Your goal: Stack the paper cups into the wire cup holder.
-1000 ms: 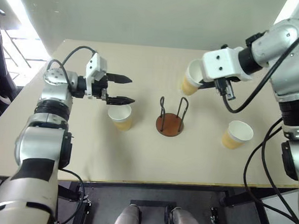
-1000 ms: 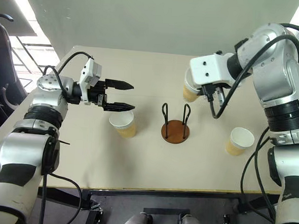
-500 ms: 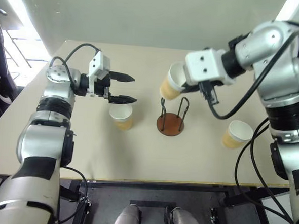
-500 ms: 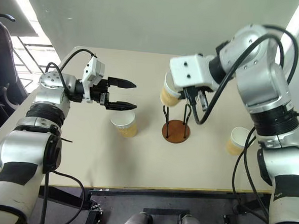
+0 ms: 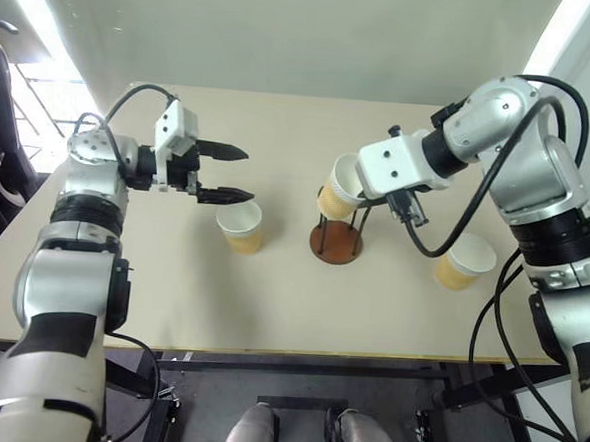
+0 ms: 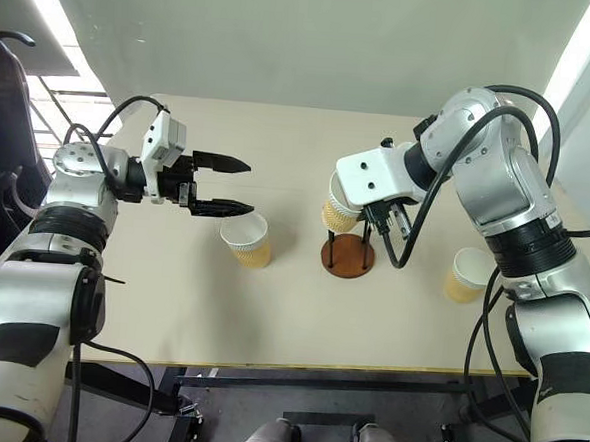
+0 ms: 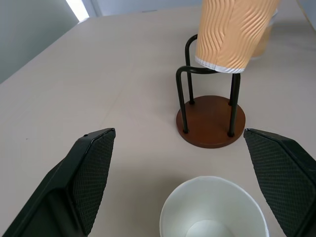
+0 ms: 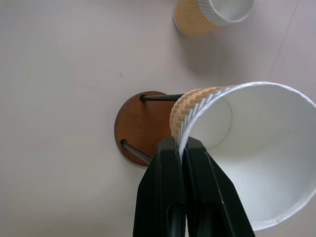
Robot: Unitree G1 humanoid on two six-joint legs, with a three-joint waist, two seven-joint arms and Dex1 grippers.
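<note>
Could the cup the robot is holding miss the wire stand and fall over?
Maybe. The right gripper pinches only the rim of the held cup, which hangs tilted over the wire cup holder. Its bottom is just at the loop tops, so it might catch a wire and tip the holder. With so thin a pinch, it might also slip.

The three cups are tan outside with a wavy ribbed pattern, white inside and at the rim: the held cup (image 8: pixel 256 148), the left cup (image 5: pixel 241 225) and the right cup (image 5: pixel 462 263). The holder (image 7: pixel 211 121) has a reddish-brown base and black wire loops. The table (image 5: pixel 270 300) is pale beige. The fingers (image 7: pixel 81 182) are black with a fine cross-hatched texture.
</note>
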